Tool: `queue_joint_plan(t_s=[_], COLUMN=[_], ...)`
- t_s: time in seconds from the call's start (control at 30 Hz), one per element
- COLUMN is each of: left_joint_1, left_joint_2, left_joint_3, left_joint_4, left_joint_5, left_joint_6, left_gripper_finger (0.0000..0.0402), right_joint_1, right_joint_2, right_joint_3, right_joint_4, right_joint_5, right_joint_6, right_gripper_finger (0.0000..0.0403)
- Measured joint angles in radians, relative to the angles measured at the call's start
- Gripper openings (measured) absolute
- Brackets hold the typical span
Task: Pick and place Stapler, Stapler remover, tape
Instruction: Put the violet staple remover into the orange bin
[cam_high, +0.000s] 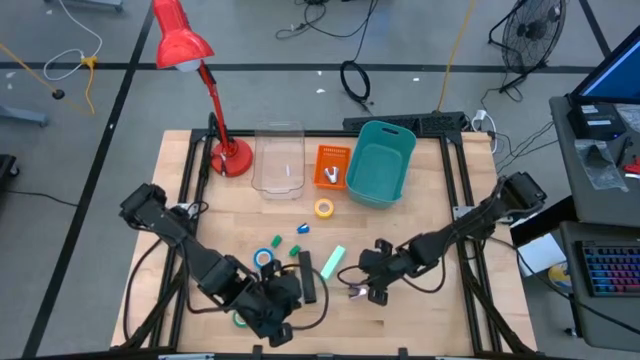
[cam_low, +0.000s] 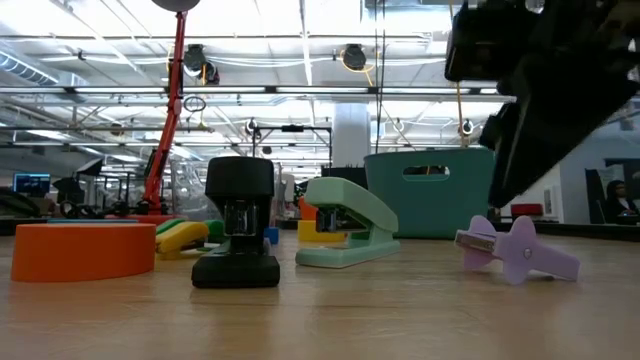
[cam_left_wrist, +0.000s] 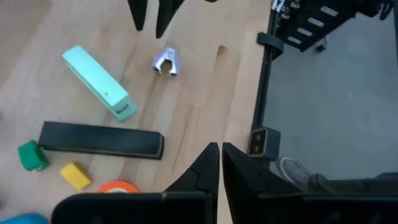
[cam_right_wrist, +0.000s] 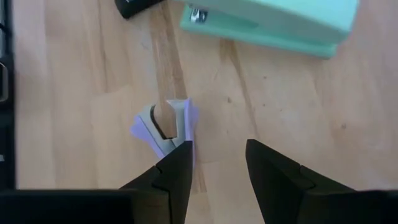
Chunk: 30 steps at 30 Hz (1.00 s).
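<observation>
With the lilac plastic staple remover (cam_right_wrist: 165, 127), mint-green stapler (cam_high: 333, 262) and ring-shaped tape rolls (cam_high: 324, 208) unplaced, open right gripper (cam_right_wrist: 217, 162) jaws are poised over the remover; left gripper (cam_left_wrist: 219, 163) is closed, empty.

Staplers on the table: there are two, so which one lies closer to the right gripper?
The mint-green stapler. It lies on the bare wood just beside the open right gripper, while the black stapler sits farther off, toward the left gripper.

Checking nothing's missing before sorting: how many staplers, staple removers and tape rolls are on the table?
Staplers: 2 (black stapler, mint stapler)
Staple removers: 1 (purple staple remover)
Tape rolls: 4 (yellow tape, blue tape, orange tape, green tape)
Total: 7
</observation>
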<state>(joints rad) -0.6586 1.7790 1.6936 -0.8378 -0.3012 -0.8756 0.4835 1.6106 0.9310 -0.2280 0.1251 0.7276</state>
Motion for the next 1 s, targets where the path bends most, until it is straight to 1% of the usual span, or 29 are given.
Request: queue_joint_plan(t_s=[0.03,0.1,0.2,0.33,0.47,0.83,1.0], left_joint_1=[-0.005,-0.009,-0.010,-0.010,-0.010,-0.010,-0.010], left_joint_2=[0.000,0.000,0.000,0.000,0.000,0.000,0.000], left_joint_3=[0.000,0.000,0.000,0.000,0.000,0.000,0.000], left_joint_4=[0.000,-0.002,-0.006,-0.009,-0.014,-0.036,-0.035], left_joint_5=[0.000,0.000,-0.015,-0.015,-0.015,-0.015,-0.015], left_joint_6=[-0.003,-0.009,-0.018,-0.019,-0.022,-0.033,-0.037], left_gripper_finger=[0.0021,0.0021,0.0021,0.0021,0.0021,0.0021,0.0021], right_joint_1=[0.000,0.000,0.012,0.016,0.015,0.016,0.015], right_joint_2=[0.009,0.034,0.068,0.075,0.076,0.076,0.076], right_joint_3=[0.000,0.000,0.000,0.000,0.000,0.000,0.000], right_joint_4=[0.009,0.068,0.099,0.125,0.129,0.143,0.146], right_joint_5=[-0.004,-0.046,-0.061,-0.045,-0.022,-0.022,-0.014], right_joint_6=[-0.002,0.007,0.025,0.043,0.045,0.041,0.038], right_gripper_finger=[0.0144,0.0144,0.0144,0.0143,0.0133,0.0096,0.0091])
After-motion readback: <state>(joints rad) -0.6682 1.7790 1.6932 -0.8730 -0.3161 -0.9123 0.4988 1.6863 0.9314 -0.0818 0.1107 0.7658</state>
